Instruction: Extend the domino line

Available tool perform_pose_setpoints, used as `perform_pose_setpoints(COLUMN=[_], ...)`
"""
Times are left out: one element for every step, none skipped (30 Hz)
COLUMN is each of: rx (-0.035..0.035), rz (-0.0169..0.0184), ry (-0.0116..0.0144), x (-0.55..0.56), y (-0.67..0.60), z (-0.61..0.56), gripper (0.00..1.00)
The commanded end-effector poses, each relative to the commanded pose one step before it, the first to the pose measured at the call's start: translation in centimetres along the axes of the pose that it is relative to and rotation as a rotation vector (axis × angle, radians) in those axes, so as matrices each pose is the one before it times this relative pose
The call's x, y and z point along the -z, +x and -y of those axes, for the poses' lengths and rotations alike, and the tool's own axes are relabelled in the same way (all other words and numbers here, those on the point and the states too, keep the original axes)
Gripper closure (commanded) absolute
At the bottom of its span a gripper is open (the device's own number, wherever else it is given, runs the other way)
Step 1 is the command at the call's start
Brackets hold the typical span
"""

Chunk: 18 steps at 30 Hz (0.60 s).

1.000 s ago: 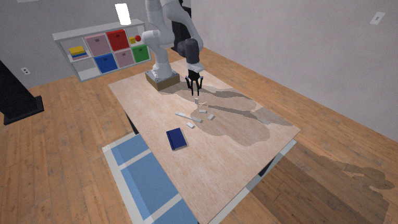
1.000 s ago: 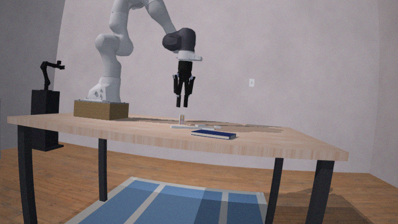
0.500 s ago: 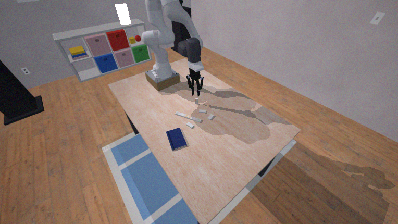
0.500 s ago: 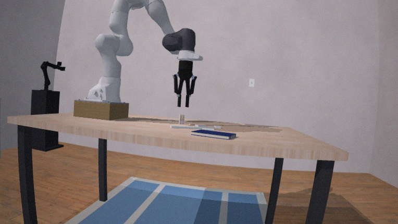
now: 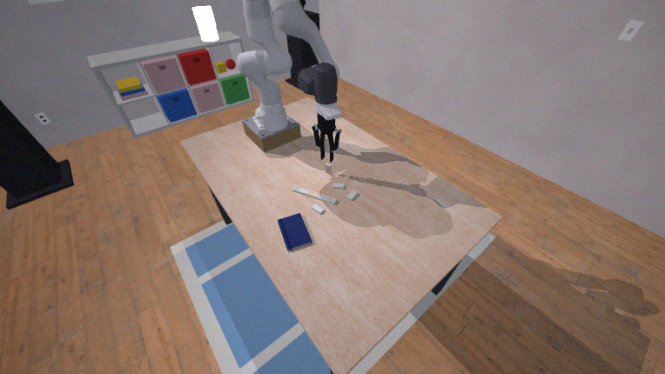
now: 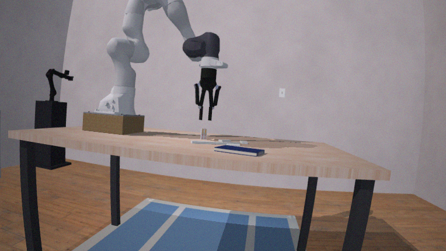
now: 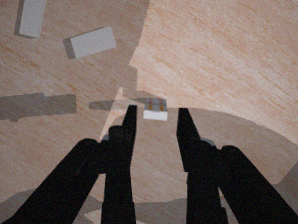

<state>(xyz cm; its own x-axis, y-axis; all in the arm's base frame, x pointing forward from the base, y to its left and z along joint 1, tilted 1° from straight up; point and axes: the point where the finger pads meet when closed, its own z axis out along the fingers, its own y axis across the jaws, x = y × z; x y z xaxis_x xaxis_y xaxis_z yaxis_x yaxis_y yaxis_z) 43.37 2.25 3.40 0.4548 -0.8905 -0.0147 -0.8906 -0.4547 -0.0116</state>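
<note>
My gripper [image 5: 326,155] hangs straight down above the table, part open with nothing between its fingers; it also shows in the side view [image 6: 205,117] and in the wrist view [image 7: 156,111]. Directly below it, one domino [image 5: 328,168] [image 6: 203,133] stands upright on its end; the wrist view shows its thin top edge [image 7: 156,115] and its face with coloured pips between my fingertips, well below them. Three face-down dominoes lie flat: two past the line [image 5: 338,185] [image 5: 352,195], one on its near side [image 5: 317,209].
A dark blue book [image 5: 294,231] [image 6: 239,150] lies flat nearer the front of the table. The arm's base block [image 5: 271,132] stands at the table's far end. A shelf with coloured bins [image 5: 171,83] stands against the wall behind.
</note>
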Motion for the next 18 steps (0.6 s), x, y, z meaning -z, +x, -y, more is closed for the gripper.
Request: perform_pose_setpoints(rx=[-0.03411,-0.00008,-0.00008,0.00000,0.00000,-0.00009,-0.00001,-0.00001,0.00000,0.00000,0.00001,0.00001,-0.00001,0.00000,0.00000,0.00001,0.00000,-0.00001], rz=[-0.00449,-0.00021,-0.00023,0.00000,0.00000,-0.00024,-0.00004,-0.00001,-0.00001,0.00000,0.00001,0.00001,-0.00002,-0.00001,0.00000,0.00002,0.00000,-0.00002], ry=[-0.00601,-0.00020,-0.00022,0.00000,0.00000,-0.00023,-0.00003,-0.00001,0.00000,0.00000,0.00001,0.00001,-0.00001,-0.00001,0.00000,0.00001,0.00000,-0.00001], x=[-0.153,-0.056,-0.061,0.000,0.000,-0.066,-0.072,-0.077,-0.082,-0.086,-0.090,-0.093,-0.095,-0.098,-0.100,-0.102,-0.103,-0.104], y=[-0.110,0.000,-0.001,0.000,0.000,-0.001,0.001,0.001,0.000,0.000,-0.001,-0.001,0.001,0.000,0.000,-0.001,-0.001,0.001], z=[0.037,0.001,0.001,0.000,0.000,0.001,0.001,0.001,0.002,0.002,0.002,0.002,0.002,0.002,0.002,0.002,0.002,0.002], gripper=[0.67,0.67,0.67,0.67,0.67,0.67,0.67,0.67,0.67,0.67,0.67,0.67,0.67,0.67,0.67,0.67,0.67,0.67])
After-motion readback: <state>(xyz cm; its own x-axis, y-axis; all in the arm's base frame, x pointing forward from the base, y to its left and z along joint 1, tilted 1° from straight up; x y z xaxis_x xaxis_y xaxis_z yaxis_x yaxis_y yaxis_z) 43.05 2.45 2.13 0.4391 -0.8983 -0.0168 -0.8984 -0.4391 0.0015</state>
